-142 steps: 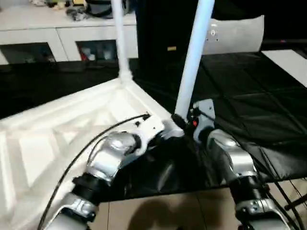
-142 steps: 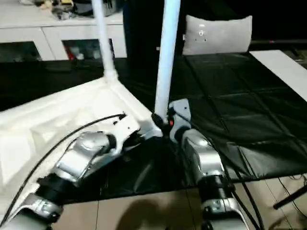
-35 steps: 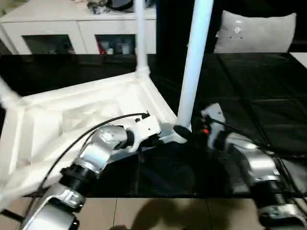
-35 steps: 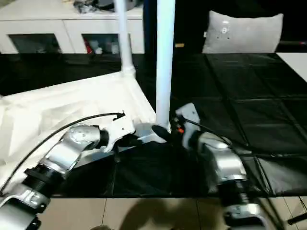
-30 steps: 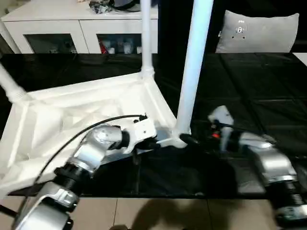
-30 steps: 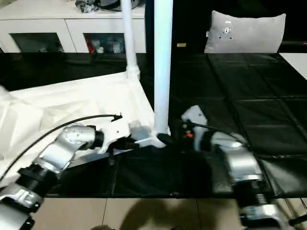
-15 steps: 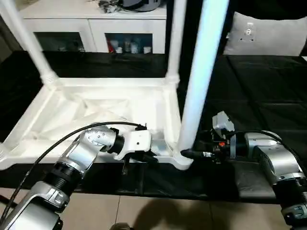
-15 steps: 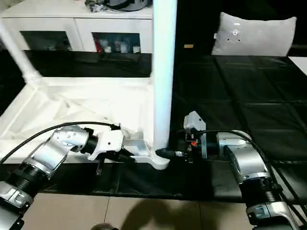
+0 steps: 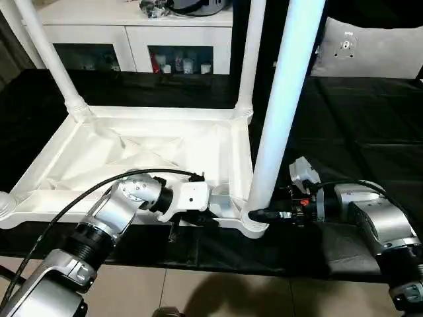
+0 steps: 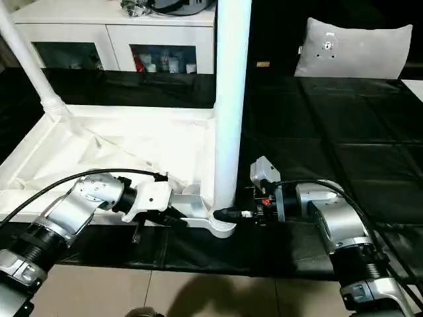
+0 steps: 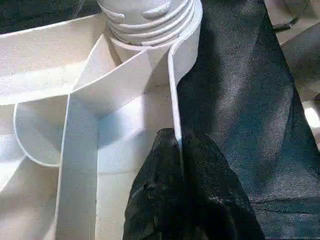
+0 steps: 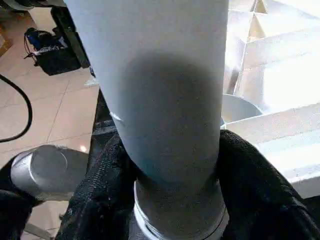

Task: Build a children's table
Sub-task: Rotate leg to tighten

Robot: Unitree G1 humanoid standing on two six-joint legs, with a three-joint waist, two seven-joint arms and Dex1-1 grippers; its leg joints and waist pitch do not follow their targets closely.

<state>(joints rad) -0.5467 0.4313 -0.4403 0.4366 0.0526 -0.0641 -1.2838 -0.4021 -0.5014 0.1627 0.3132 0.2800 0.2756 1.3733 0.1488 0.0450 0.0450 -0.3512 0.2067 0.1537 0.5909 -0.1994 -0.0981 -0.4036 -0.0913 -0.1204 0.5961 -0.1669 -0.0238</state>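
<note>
The white table top (image 9: 142,142) lies upside down on the black surface, ribbed underside up. Three legs stand in its corner sockets: far left (image 9: 49,59), far right (image 9: 250,59) and near right (image 9: 283,112). My left gripper (image 11: 179,137) is shut on the thin rim wall (image 11: 172,100) beside the near right socket (image 9: 254,223). My right gripper (image 12: 172,150) comes in from the right and is shut on the base of the near right leg (image 12: 150,75), one black finger (image 12: 255,185) on each side. The near left socket (image 9: 3,203) sits at the picture's edge.
The black-covered work surface (image 9: 370,125) stretches to the right and back. A white cabinet with glass doors (image 9: 132,43) stands behind it, and a grey cushion (image 9: 370,49) is at the back right. Tiled floor (image 9: 211,294) lies below the near table edge.
With both grippers holding its near right corner, the table top has swung round until its near edge lies square to me. My right forearm has swung out to the right.
</note>
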